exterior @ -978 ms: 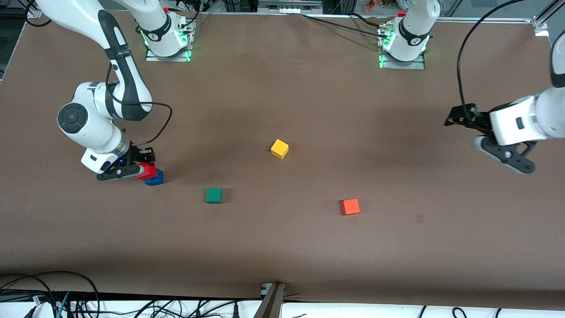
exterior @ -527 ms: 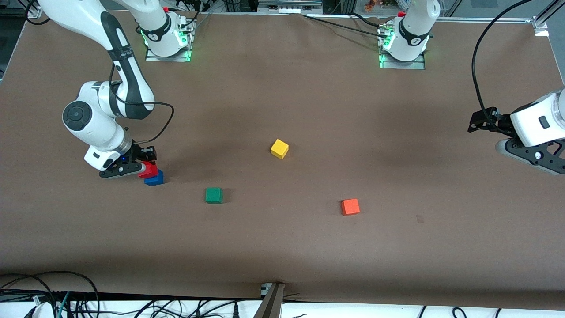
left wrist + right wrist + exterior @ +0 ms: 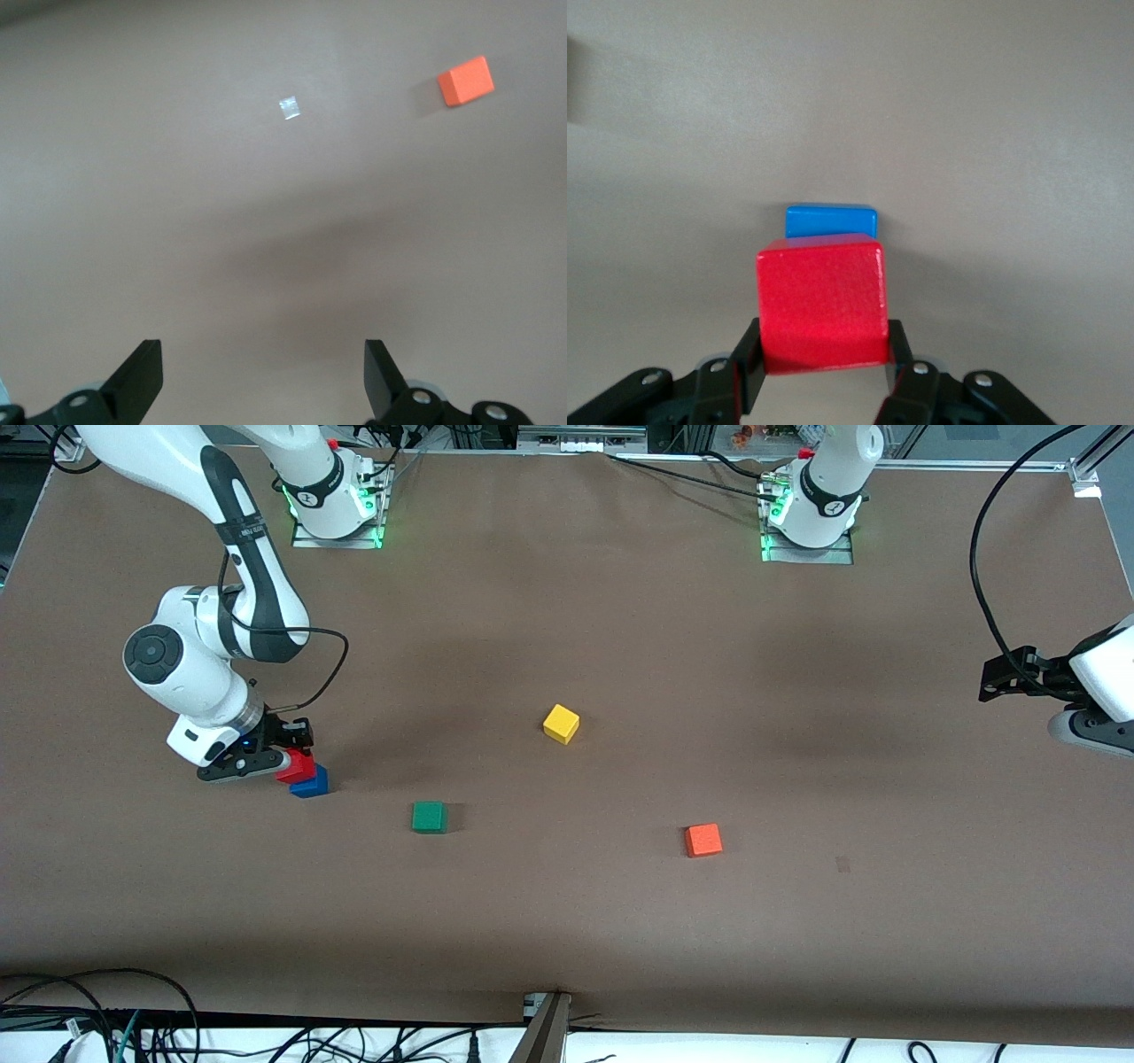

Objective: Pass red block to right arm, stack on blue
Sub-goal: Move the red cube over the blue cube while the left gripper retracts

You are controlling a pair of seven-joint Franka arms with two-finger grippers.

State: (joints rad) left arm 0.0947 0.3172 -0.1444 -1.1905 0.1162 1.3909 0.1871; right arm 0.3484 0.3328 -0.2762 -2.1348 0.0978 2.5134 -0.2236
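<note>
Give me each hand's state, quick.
Left hand: open, holding nothing.
Right hand: closed on the red block, over the blue block.

No legible text, label, brand, number or sign anywhere. Small dark markings on right arm's black forearm band and on collars of both arm bases, too small to read.
</note>
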